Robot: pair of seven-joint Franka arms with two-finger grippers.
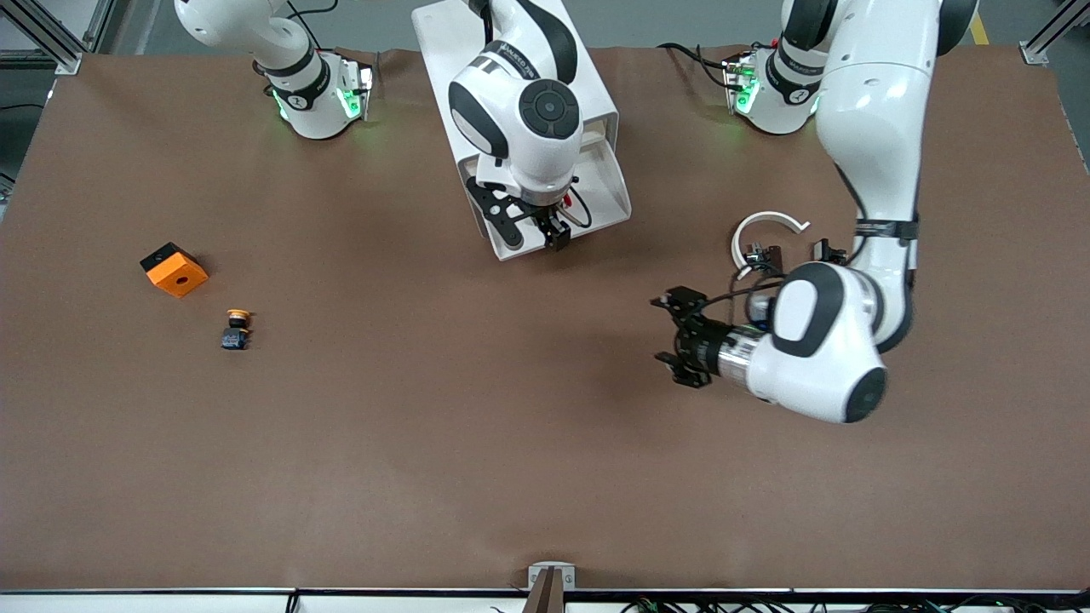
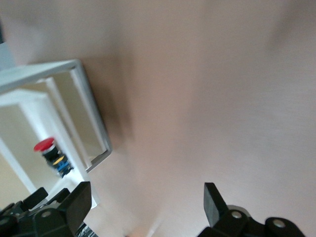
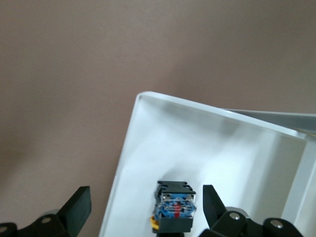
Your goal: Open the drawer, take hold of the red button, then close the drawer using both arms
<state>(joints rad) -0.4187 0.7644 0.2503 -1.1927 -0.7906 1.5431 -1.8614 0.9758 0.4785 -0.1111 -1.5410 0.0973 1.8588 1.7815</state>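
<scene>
Right gripper (image 1: 545, 228) hangs over the pulled-out drawer (image 1: 609, 183), fingers spread wide and grasping nothing. Directly beneath it the button (image 3: 174, 206) lies inside the drawer, between the two fingertips but untouched. Left gripper (image 1: 679, 337) hovers above bare table (image 1: 426, 443), jaws released too, at about four o'clock from the drawer. Out at the drawer's eight o'clock sit an orange cube (image 1: 174, 270) and an orange-capped button (image 1: 236, 329).

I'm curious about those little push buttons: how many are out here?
2. The red-capped button lies in the open drawer, under the right gripper. An orange-capped button sits on the table beside the orange cube.
</scene>
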